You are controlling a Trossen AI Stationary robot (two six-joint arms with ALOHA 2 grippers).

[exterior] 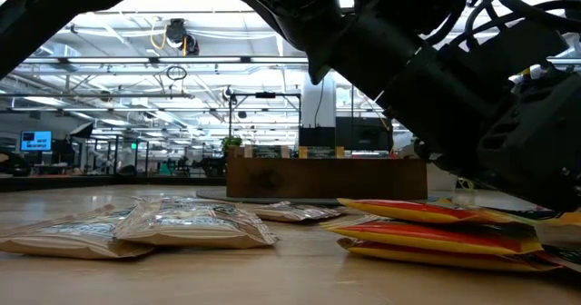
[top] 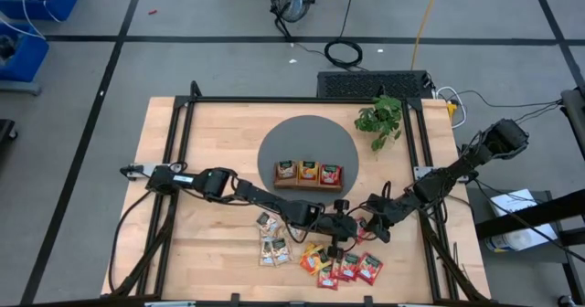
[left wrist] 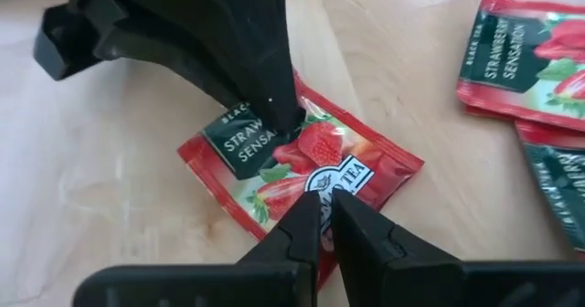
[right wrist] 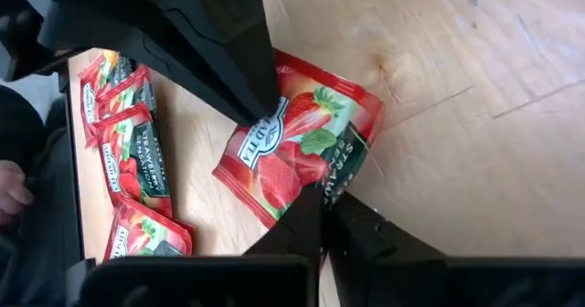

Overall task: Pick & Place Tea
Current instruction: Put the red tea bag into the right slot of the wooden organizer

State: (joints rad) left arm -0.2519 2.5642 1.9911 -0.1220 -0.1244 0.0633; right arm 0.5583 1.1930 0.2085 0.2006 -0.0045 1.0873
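Pressed together on one thing, your right gripper (right wrist: 326, 199) nips the dark-green end of a red sachet (right wrist: 294, 152), and your left gripper (left wrist: 326, 197) pinches the opposite edge of that same red sachet, its fingertips almost shut with only the foil between them. You have both arms on a single tea bag at the front middle of the table (top: 183, 161), tip to tip. I cannot tell whether the packet is off the wood or lying flat on it. I read this as the pick step, perhaps a handover or a squaring-up between the two arms, with the place not yet begun. Next, one pincer needs to let go cleanly while the other keeps its bite. The foil is thin and slick, so a shallow edge grip could slip or fold as you lift. Just beside the grippers lie the loose red sachets (top: 356, 269), a few orange-yellow sachets (top: 313, 257) and, a little further to your left, the cream-white sachets (top: 272, 248). Keep the fingers clear of them. Beyond, toward the table's far side, the wooden tray (exterior: 327, 180) sits on a grey round mat (top: 283, 138) with a packet showing in each of its three compartments. The red one is in the rightmost, so that is likely where you should carry this one.
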